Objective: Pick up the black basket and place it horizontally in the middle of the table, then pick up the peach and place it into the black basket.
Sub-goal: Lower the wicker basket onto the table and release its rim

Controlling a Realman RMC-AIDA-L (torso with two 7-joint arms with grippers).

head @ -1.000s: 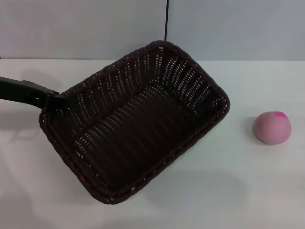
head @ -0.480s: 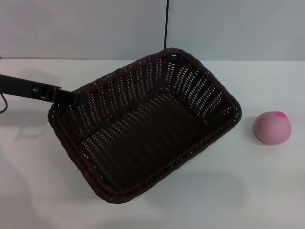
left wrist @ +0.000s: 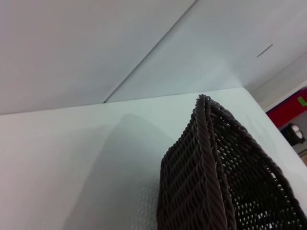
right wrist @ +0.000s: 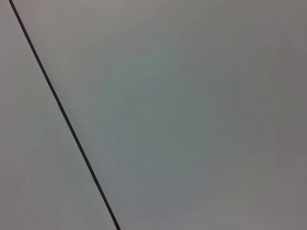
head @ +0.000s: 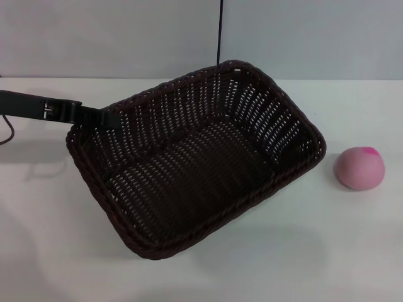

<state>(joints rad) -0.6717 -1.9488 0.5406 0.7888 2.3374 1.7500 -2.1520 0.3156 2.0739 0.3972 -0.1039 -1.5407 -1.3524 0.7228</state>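
White table (head: 302, 251), fingers (head: 104, 117) gripping black basket (head: 195, 157)

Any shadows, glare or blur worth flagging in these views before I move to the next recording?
Head view: soft shadow on the table under and in front of the black basket, faint shadow left of the peach, no harsh glare. Left wrist view: a broad soft shadow beside the basket's braided rim, which looks slightly soft up close. Right wrist view: only a plain surface with one dark line.
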